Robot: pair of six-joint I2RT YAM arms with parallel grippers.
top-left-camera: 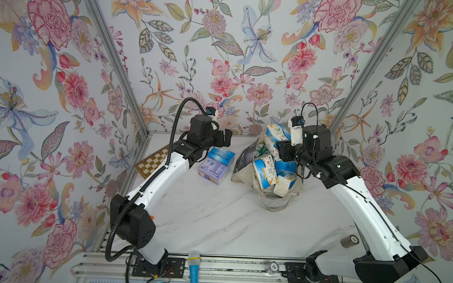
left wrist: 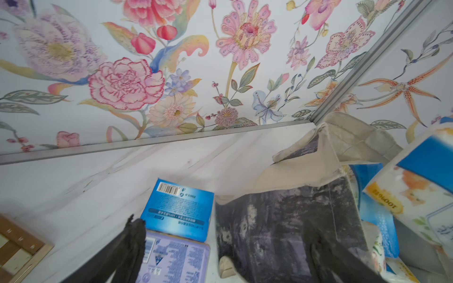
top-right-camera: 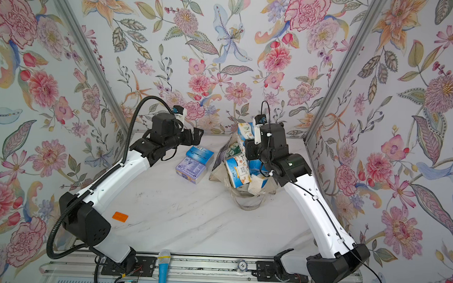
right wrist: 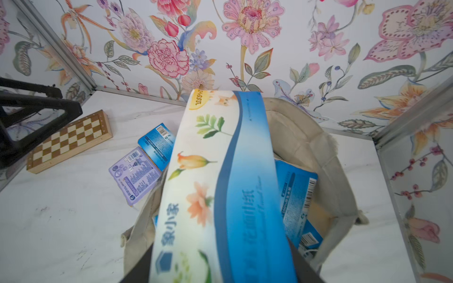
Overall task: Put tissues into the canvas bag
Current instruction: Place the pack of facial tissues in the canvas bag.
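bag: cream tote [top-left-camera: 238,177] slumped on the table [top-left-camera: 216,225], dark print facing left, mouth gaping.
in bag: blue-and-white packs [top-left-camera: 264,172] piled up past the rim and crowding the mouth.
loose packs: blue pack [top-left-camera: 221,155] and lavender pack [top-left-camera: 213,169], touching each other, just left of the bag.
chessboard [top-left-camera: 152,161]: farther left of the bag, beyond the two loose packs.
other clutter: blue mic [top-left-camera: 193,269] and chip [top-left-camera: 273,267] on the front rail, well apart from the bag; brown roll [top-left-camera: 349,240] off to the bag's right, behind the right arm.
right arm: reaches in from the bag's right, fingers [right wrist: 302,265] clamped on a floral pack [right wrist: 220,183] held lengthwise over the bag mouth.
left arm: elbow bent, left gripper [top-left-camera: 227,138] hovers above the blue pack, left of the bag; fingers [left wrist: 132,245] spread wide, gripping nothing.
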